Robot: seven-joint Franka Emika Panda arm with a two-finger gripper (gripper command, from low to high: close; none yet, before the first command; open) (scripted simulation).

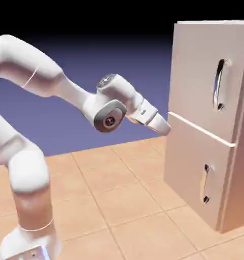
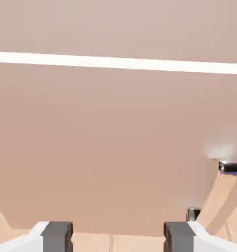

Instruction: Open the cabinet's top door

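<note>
Exterior view, cabinet (image 1: 197, 152): a tall pale beige-pink box standing on the tiled floor (image 1: 118, 203) at the picture's right; both front panels lie flush and closed.
Exterior view, top door (image 1: 205, 76): the upper panel, carrying a long curved silver bar handle (image 1: 219, 85) set vertically near its right side.
Exterior view, lower panel (image 1: 195, 172): sits below a thin pale seam and carries a smaller vertical handle (image 1: 206, 184).
Exterior view, arm (image 1: 32, 71): white, rising from the lower left and reaching right toward the cabinet.
Exterior view, gripper (image 1: 166, 128): pointing at the cabinet's front near the seam between the two panels, just beside its left edge; contact cannot be told, and it stands well apart from the long handle.
Hand view, panels: beige surface fills the frame, crossed by a white seam (image 2: 118, 62) near the top.
Hand view, smaller handle (image 2: 223, 189): seen at the lower right, its metal mounts showing.
Hand view, fingertips (image 2: 57, 235): two grey tips at the bottom edge, set wide apart with nothing between them.
</note>
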